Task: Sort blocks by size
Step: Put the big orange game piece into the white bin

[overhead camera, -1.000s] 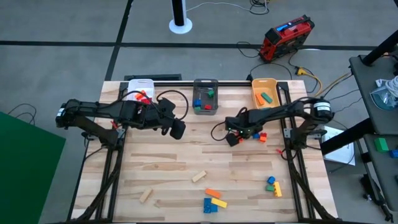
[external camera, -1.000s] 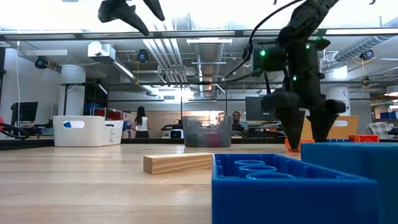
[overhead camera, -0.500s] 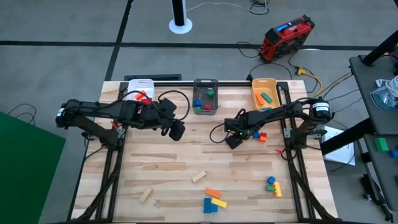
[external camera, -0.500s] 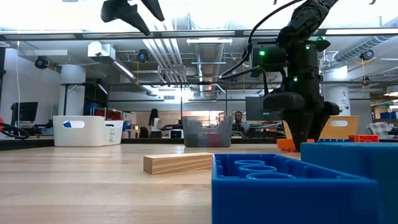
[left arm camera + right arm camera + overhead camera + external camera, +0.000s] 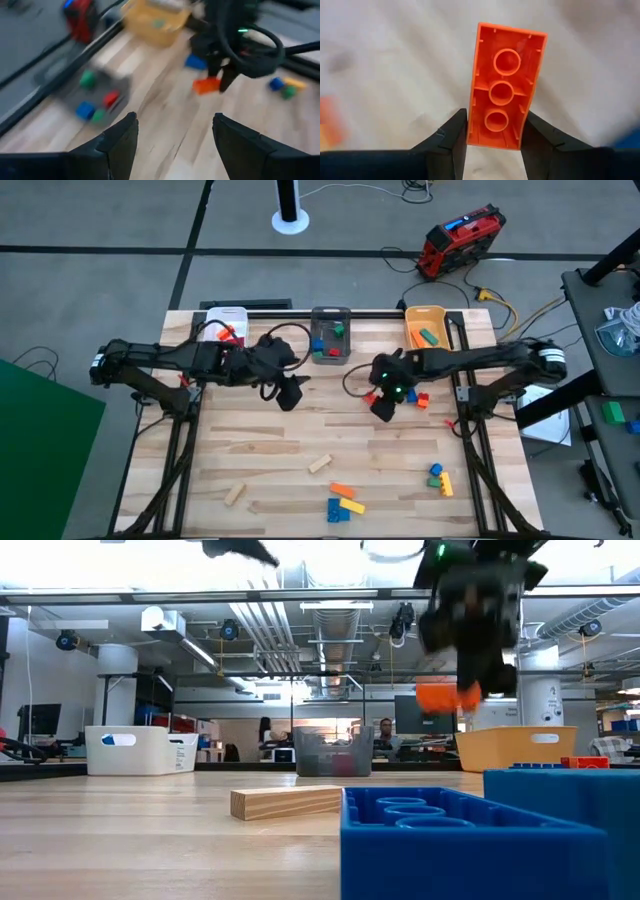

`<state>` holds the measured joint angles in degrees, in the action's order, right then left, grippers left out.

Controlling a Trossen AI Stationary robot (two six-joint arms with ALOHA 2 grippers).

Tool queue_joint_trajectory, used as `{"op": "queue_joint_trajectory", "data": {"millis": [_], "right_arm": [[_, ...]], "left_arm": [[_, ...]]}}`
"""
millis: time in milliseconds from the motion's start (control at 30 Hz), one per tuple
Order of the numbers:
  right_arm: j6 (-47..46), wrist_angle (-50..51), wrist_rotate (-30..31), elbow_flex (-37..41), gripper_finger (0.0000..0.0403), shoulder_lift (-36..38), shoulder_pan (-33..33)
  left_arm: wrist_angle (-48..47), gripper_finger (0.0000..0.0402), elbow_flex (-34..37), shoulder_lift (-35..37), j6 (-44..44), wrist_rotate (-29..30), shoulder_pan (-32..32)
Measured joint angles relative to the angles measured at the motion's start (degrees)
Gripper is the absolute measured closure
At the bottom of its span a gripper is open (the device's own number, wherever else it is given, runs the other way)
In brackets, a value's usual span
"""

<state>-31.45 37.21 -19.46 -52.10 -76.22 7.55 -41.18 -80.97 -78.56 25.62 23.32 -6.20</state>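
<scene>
From above, the right gripper (image 5: 386, 402) has risen off the table since half a second ago, when it was down among the loose blocks by the orange bin (image 5: 425, 327); the pick looks made, so that brick can now go to a bin. The left gripper (image 5: 291, 393) hangs mid-table near the grey bin (image 5: 330, 336), and more blocks (image 5: 345, 500) wait at the near edge. In the low view the right gripper is now high, an orange brick (image 5: 437, 697) in its fingers, well clear of the wood; a wooden bar (image 5: 286, 802) lies on the table. The left wrist view shows the left fingers (image 5: 120, 140) spread apart and empty, the orange brick hanging opposite. The right wrist view shows both fingers clamped on the brick's long sides, its hollow underside facing the camera.
</scene>
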Motion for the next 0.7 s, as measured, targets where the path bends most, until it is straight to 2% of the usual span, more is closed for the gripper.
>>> {"op": "queue_joint_trajectory", "data": {"millis": [133, 300, 467, 600, 700], "right_arm": [[3.3, -7.0, -17.0, 0.0, 0.0272, 5.3, 0.4], [-1.3, -19.8, -32.6, 0.0, 0.0272, 8.3, 0.9], [-8.4, -34.6, -41.0, -0.1, 0.0272, 7.3, 0.9], [-12.4, -40.6, -42.5, -0.1, 0.0272, 6.2, 0.9], [-12.5, -41.0, -43.6, -0.1, 0.0272, 6.2, 0.9]], "left_arm": [[9.5, 0.0171, 0.0, 0.0, -10.8, -6.2, -0.2], [14.6, 0.017, 0.0, 0.0, -18.8, -11.8, -0.2], [19.6, 0.017, 0.0, -2.2, -25.0, -18.2, -0.2], [26.3, 0.0171, 0.0, -5.4, -26.1, -23.5, -0.3], [30.1, 0.0171, 0.0, -7.4, -27.0, -24.5, -0.7]]}}
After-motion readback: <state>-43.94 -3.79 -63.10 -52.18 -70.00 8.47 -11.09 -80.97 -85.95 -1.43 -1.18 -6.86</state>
